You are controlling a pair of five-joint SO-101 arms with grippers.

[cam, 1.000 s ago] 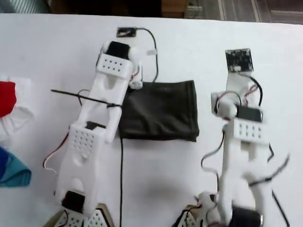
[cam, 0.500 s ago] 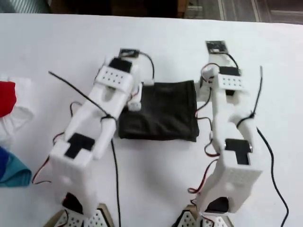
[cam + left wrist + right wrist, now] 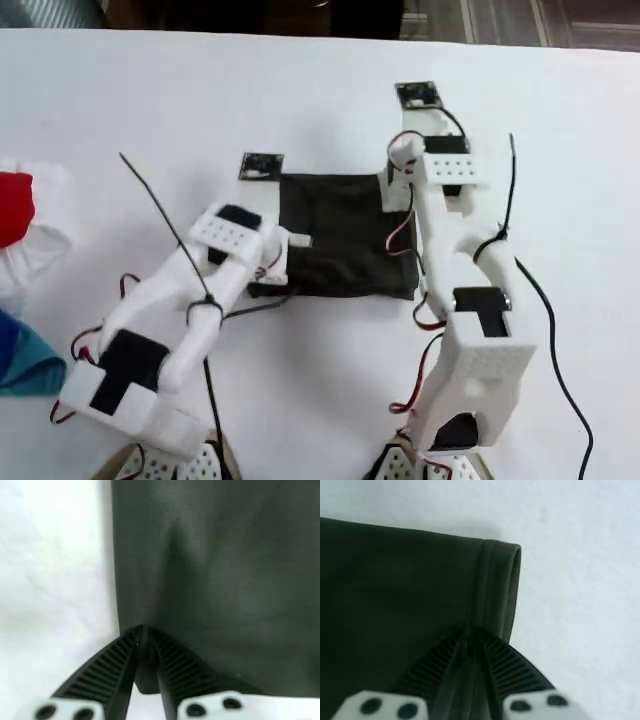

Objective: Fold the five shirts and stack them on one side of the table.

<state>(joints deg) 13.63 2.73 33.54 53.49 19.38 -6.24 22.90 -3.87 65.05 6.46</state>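
Note:
A dark folded shirt [image 3: 340, 235] lies flat in the middle of the white table [image 3: 320, 100]. My left arm [image 3: 225, 250] comes in low over its near left corner. In the left wrist view my left gripper [image 3: 141, 631] is shut on the dark shirt [image 3: 220, 580] at its side edge, with cloth pinched between the ribbed fingers [image 3: 107, 662]. My right arm [image 3: 450, 200] stretches along the shirt's right side. There my right gripper [image 3: 469, 632] is shut on the dark shirt [image 3: 395, 580] close to its hemmed corner.
More shirts lie bunched at the table's left edge: a red and white one [image 3: 22, 220] and a teal and blue one [image 3: 25, 355]. Loose black cables [image 3: 545, 320] trail from both arms. The table's far edge [image 3: 320, 35] runs along the back, with bare tabletop on the right.
The right arm swung inward from the right to the shirt's far right corner. The left arm drew back from the far left side to the near left corner. The shirt's left edge shifted slightly.

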